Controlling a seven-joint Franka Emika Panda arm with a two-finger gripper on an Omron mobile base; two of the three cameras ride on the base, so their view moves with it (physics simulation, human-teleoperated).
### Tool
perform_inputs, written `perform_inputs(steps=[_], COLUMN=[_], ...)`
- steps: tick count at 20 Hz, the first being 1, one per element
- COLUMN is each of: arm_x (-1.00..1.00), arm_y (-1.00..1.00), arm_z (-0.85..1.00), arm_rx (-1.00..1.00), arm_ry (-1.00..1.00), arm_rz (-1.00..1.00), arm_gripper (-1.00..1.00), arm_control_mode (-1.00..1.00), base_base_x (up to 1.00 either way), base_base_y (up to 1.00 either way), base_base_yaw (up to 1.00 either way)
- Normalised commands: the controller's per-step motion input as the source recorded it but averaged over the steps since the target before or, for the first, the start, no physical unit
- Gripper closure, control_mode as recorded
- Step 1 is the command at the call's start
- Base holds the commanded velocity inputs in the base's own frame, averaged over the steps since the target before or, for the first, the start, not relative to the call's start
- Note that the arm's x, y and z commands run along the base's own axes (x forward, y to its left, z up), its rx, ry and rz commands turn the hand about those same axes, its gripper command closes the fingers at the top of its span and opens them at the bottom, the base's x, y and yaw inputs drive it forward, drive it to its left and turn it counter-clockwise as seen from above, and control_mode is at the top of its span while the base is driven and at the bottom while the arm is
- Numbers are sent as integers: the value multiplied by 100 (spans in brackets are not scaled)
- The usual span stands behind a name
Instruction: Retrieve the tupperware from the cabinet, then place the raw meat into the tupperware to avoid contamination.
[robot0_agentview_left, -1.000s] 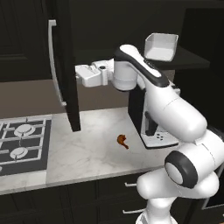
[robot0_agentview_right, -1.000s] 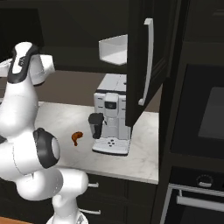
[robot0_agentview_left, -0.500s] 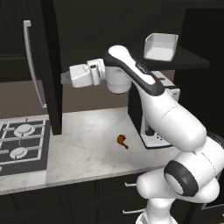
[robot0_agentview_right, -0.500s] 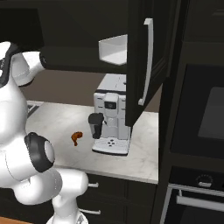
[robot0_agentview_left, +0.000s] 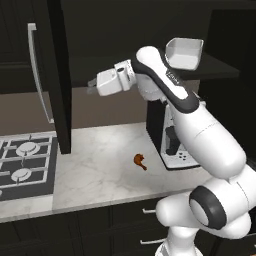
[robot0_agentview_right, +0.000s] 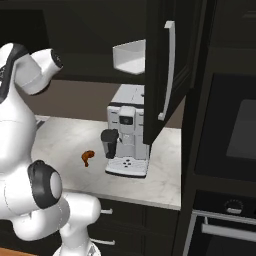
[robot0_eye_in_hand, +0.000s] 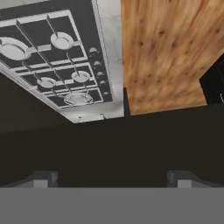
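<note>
The tupperware (robot0_agentview_left: 184, 54) (robot0_agentview_right: 129, 56), a shallow white container, sits on the dark shelf inside the cabinet (robot0_agentview_left: 55, 75), whose doors stand open. The raw meat (robot0_agentview_left: 140, 161) (robot0_agentview_right: 88, 157) lies on the marble counter just left of the coffee machine. My gripper (robot0_agentview_left: 92, 86) (robot0_eye_in_hand: 112, 179) hangs above the counter, pointing left, between the left door and the shelf. It is open, with nothing between its fingertips (robot0_eye_in_hand: 41, 179). It is well left of and slightly below the tupperware.
A coffee machine (robot0_agentview_left: 170, 135) (robot0_agentview_right: 127, 135) stands under the shelf. The gas hob (robot0_agentview_left: 22, 162) (robot0_eye_in_hand: 52, 57) is at the counter's left. The right cabinet door (robot0_agentview_right: 162, 70) juts forward over the counter. A wall oven (robot0_agentview_right: 235, 135) is at the far right.
The left cabinet door has swung further open to the left. My gripper went left with it, then spread its fingers and came off the door's inner side.
</note>
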Motion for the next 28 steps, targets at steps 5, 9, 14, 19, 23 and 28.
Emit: perform_inputs(steps=[5, 9, 14, 19, 23, 28], arm_x=[23, 10, -5, -28, -22, -12], arm_y=[-67, -75, -67, -46, -46, -41], arm_z=[-7, -30, -27, -20, -23, -8], arm_rx=[-29, -30, -40, -50, -50, -45], arm_ry=[-2, -3, -10, -27, -22, -13], arm_rz=[-9, -4, -6, -9, -10, -17], arm_gripper=[-100, -100, -100, -100, -100, -100], arm_control_mode=[-100, -100, -100, -100, -100, -100], base_base_x=[0, 0, 0, 0, 0, 0], base_base_y=[0, 0, 0, 0, 0, 0], base_base_yaw=[0, 0, 0, 0, 0, 0])
